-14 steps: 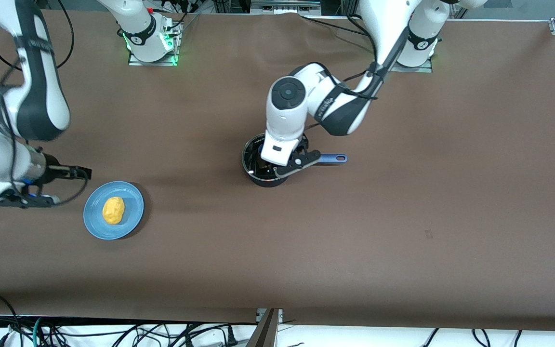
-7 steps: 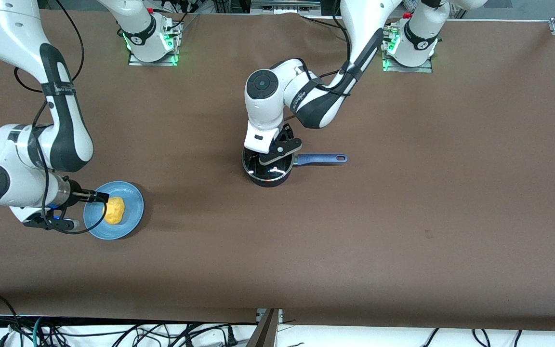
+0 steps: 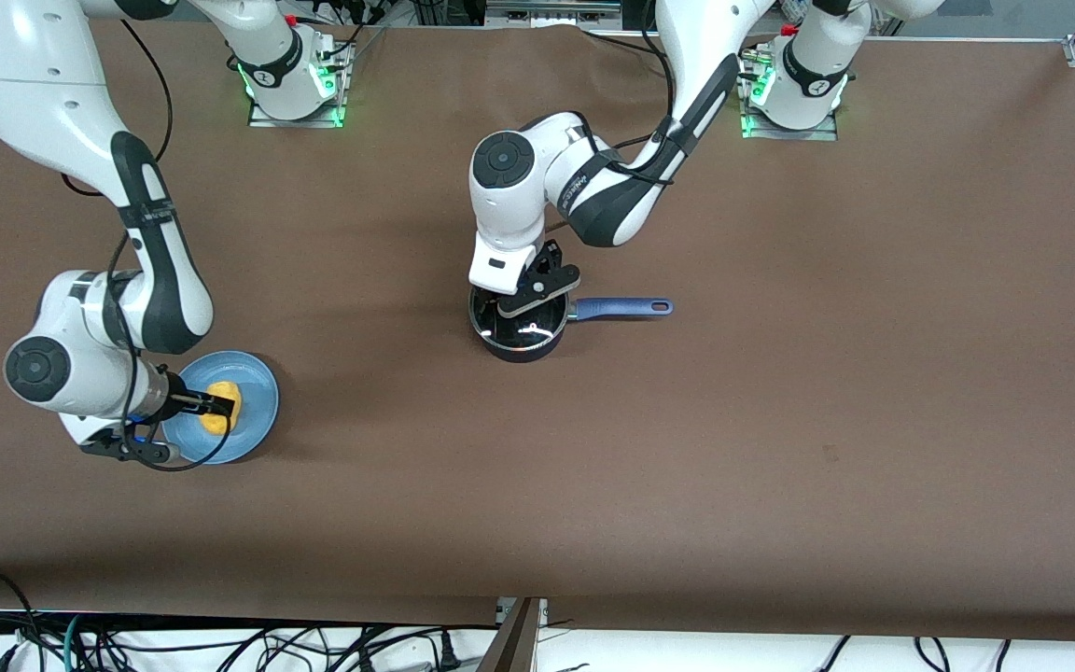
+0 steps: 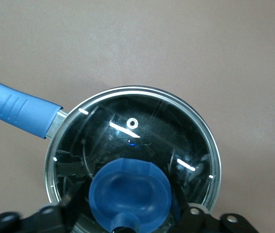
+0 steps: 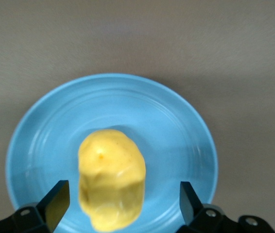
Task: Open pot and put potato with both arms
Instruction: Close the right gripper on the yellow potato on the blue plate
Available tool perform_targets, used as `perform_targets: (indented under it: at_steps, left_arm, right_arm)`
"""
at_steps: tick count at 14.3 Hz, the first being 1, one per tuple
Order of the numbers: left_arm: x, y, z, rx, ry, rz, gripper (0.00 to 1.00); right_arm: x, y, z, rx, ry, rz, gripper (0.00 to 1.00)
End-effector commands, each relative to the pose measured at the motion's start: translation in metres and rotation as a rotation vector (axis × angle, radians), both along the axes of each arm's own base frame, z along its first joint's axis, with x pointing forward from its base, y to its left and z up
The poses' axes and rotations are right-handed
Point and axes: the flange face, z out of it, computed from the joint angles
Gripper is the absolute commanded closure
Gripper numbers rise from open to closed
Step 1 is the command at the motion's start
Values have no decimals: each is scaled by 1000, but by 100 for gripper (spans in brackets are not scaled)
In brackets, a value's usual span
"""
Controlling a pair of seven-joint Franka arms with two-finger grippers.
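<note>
The black pot (image 3: 521, 338) stands mid-table with its glass lid (image 4: 142, 131) on and its blue handle (image 3: 621, 306) pointing toward the left arm's end. My left gripper (image 3: 526, 297) is low over the lid. In the left wrist view it (image 4: 128, 216) is open, with the blue knob (image 4: 130, 191) between its fingers. The yellow potato (image 3: 226, 393) lies on a blue plate (image 3: 260, 403) toward the right arm's end. My right gripper (image 3: 211, 403) is open above the potato (image 5: 111, 179), still coming down and not yet around it.
The blue plate (image 5: 176, 126) lies nearer to the front camera than the pot. Brown table (image 3: 780, 420) lies bare around both. The arm bases stand along the table edge farthest from the front camera.
My right gripper has moved in from the table's end over the plate and is now coming down to the potato. My left gripper shifted over the lid's knob and has held there for the last half second.
</note>
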Motion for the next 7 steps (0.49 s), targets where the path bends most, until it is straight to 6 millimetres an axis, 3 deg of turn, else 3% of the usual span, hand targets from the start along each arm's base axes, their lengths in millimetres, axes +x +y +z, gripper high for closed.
perform_targets:
  at_steps: [1, 2, 3, 4, 5, 7]
  left_arm:
    - [2, -5, 4, 13, -31, 6, 34]
    - [1, -5, 4, 13, -31, 4, 37]
    - [1, -5, 4, 14, -30, 4, 42]
    - [2, -5, 4, 13, -31, 4, 45]
    - [2, -5, 5, 13, -33, 4, 48]
    - [2, -4, 7, 13, -35, -2, 57]
  right_arm:
    - [-2, 4, -19, 18, -4, 8, 1]
    - [-2, 4, -21, 19, -2, 5, 3]
    - [-4, 4, -27, 18, 6, 1, 20]
    - [-4, 8, -27, 20, 11, 1, 46]
    - [-4, 12, -26, 20, 14, 2, 62]
    - [-1, 15, -18, 22, 1, 16, 67]
